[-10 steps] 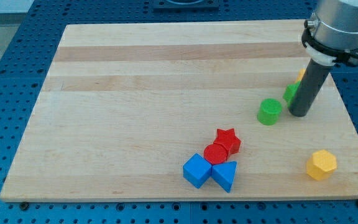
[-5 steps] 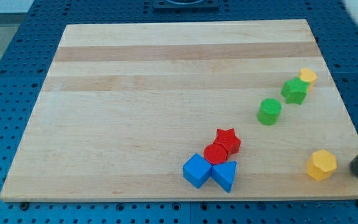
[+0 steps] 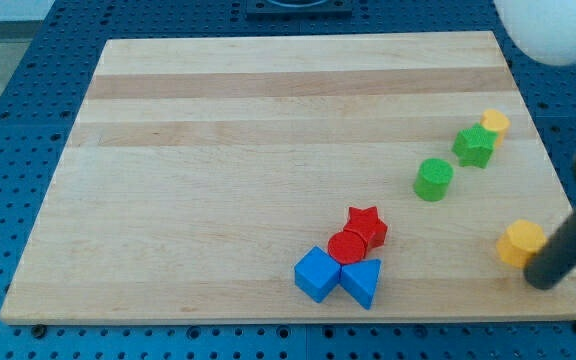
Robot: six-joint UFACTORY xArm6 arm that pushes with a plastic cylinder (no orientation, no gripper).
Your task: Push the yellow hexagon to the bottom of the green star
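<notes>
The yellow hexagon (image 3: 517, 241) lies near the board's bottom right corner. The green star (image 3: 474, 146) sits well above it at the view's right, touching a yellow round block (image 3: 495, 123) at its upper right. My tip (image 3: 542, 281) is at the hexagon's lower right, touching or almost touching it, and the rod covers part of its right side.
A green cylinder (image 3: 433, 179) stands left of and below the green star. A red star (image 3: 367, 225), a red cylinder (image 3: 347, 247), a blue cube (image 3: 317, 274) and a blue triangle (image 3: 362, 282) cluster at the bottom centre. The board's right edge (image 3: 558, 180) is close to the hexagon.
My tip moved from beside the green star down to the bottom right, then left against the yellow hexagon. The hexagon has shifted slightly up.
</notes>
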